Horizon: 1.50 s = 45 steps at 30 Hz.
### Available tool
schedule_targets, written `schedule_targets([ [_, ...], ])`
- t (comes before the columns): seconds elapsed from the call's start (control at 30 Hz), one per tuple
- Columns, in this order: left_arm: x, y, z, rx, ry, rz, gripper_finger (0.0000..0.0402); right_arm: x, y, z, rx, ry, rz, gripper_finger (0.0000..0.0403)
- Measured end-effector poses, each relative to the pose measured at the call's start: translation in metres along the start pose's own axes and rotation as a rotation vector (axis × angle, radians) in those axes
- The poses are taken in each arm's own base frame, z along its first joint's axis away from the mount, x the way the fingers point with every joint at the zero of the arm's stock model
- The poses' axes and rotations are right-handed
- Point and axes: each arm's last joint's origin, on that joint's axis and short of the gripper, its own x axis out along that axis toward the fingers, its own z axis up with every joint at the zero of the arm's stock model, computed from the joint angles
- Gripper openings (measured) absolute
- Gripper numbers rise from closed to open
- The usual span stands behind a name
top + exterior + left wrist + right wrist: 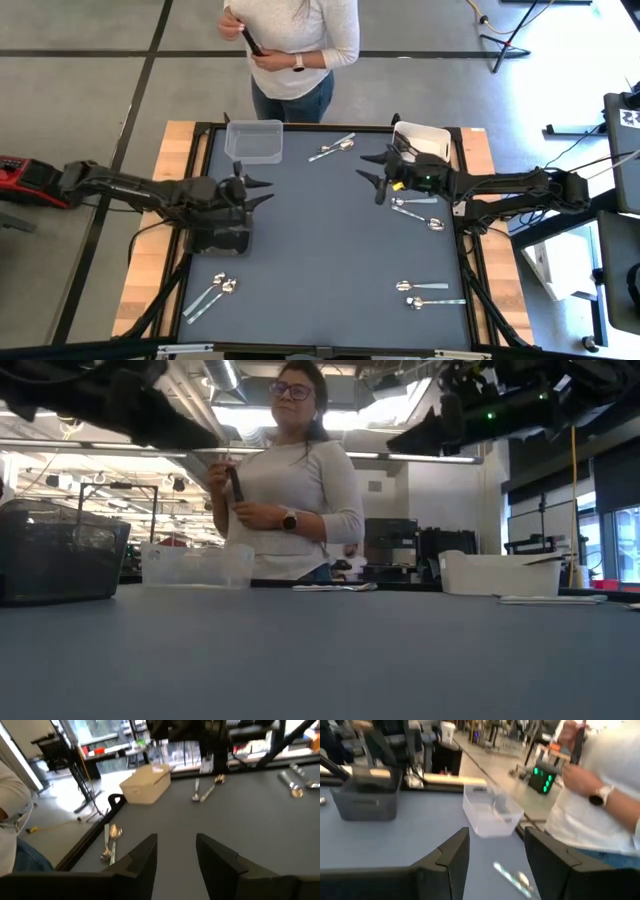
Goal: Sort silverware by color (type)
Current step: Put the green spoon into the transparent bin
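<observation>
Silver spoons lie flat on the grey mat in pairs: one pair (332,149) near the far edge, one (418,212) by the right arm, one (425,293) near right, one (213,293) near left. My left gripper (257,190) is open and hovers above the mat left of centre; its wrist view shows the open fingers (175,862) over bare mat, with the far pair (111,841) ahead. My right gripper (373,172) is open too, raised beside the white bin (420,138). In its wrist view the fingers (495,857) point toward the clear bin (490,812) and a spoon (512,877).
A clear bin (254,140) stands at the far left of the mat, a white bin (145,785) at the far right, and a dark bin (220,236) under my left arm. A person (292,45) stands beyond the far edge, holding a dark object. The mat's middle (320,250) is bare.
</observation>
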Motion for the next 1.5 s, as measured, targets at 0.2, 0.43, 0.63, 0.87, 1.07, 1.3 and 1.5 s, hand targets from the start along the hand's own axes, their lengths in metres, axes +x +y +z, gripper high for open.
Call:
schedule_targets([
  [0.2,0.031,-0.003,0.004,-0.035,0.111,0.012,0.0131,-0.001,0.000,0.013,0.028,-0.134,0.000,0.0179],
  [0.43,0.077,0.004,0.013,-0.104,0.229,0.043,0.0131,-0.003,0.018,0.018,-0.029,-0.171,0.068,0.0179],
  [0.63,0.126,0.016,0.019,-0.092,0.406,0.105,0.0131,-0.005,0.030,0.021,-0.075,-0.188,0.115,0.0179],
  [0.87,0.177,0.044,0.020,-0.122,0.619,0.109,0.0131,-0.005,0.032,0.015,-0.081,-0.133,0.133,0.0179],
  [1.07,0.206,0.075,0.010,-0.184,0.667,0.076,0.0131,-0.004,0.034,0.006,-0.063,-0.028,0.141,0.0179],
  [1.3,0.228,0.110,-0.022,-0.227,0.727,0.087,0.0131,-0.004,0.033,0.003,-0.051,0.008,0.121,0.0179],
  [1.5,0.237,0.130,-0.046,-0.265,0.766,0.106,0.0131,-0.004,0.033,0.003,-0.051,0.008,0.121,0.0179],
])
